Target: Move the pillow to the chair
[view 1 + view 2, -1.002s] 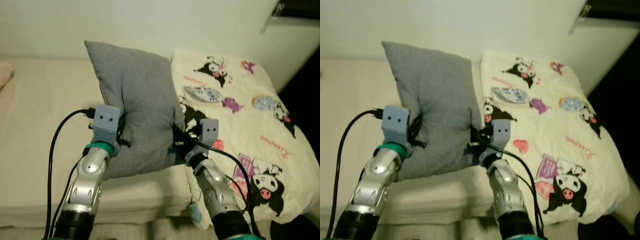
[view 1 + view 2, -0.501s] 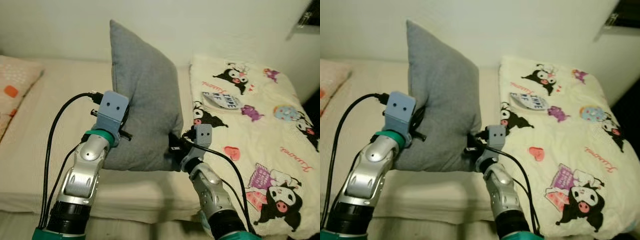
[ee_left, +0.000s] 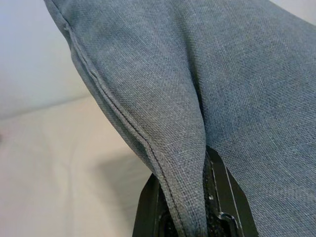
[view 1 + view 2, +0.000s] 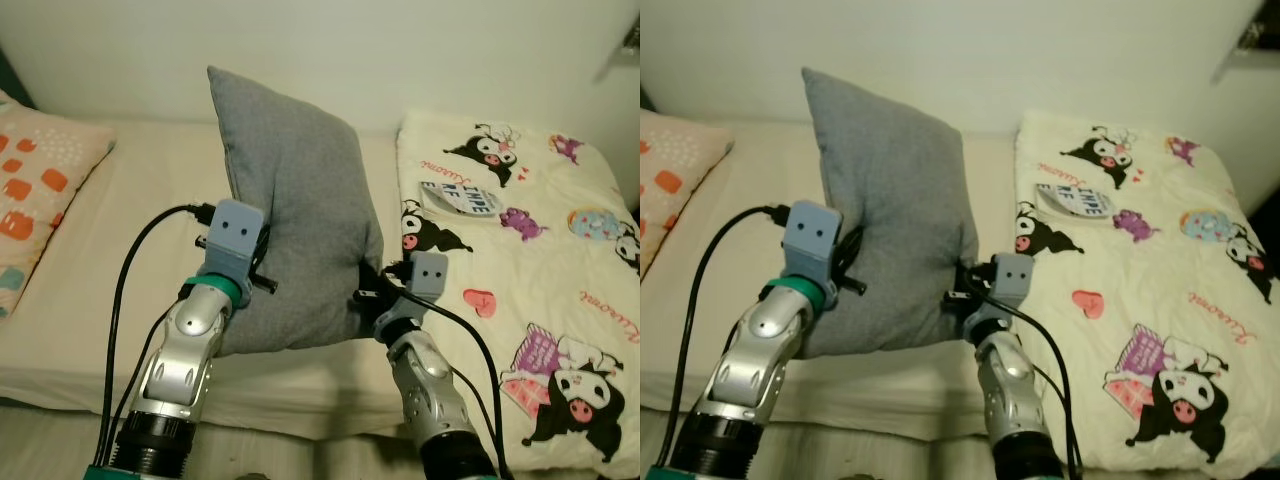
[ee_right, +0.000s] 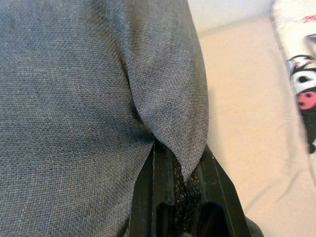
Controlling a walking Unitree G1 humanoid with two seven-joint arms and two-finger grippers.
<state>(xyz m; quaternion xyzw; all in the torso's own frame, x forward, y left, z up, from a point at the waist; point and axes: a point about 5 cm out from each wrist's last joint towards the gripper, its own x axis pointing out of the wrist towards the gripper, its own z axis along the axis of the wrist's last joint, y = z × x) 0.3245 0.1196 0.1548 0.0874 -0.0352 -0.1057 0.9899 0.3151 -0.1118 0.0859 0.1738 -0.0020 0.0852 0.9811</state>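
Two grippers have the grey pillow pinched from either side, holding it upright above the bed. Far left lies an orange-spotted cushion. The left gripper is clamped on a fold at the pillow's left edge; the right gripper bites a fold at its right edge, fingers closed on fabric. Rightmost, a cartoon-print blanket covers the bed.

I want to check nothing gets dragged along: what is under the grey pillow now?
Under the grey pillow lies the cream mattress. The left gripper and the right gripper each pinch a fold of it. The spot beneath its bottom edge is visible.
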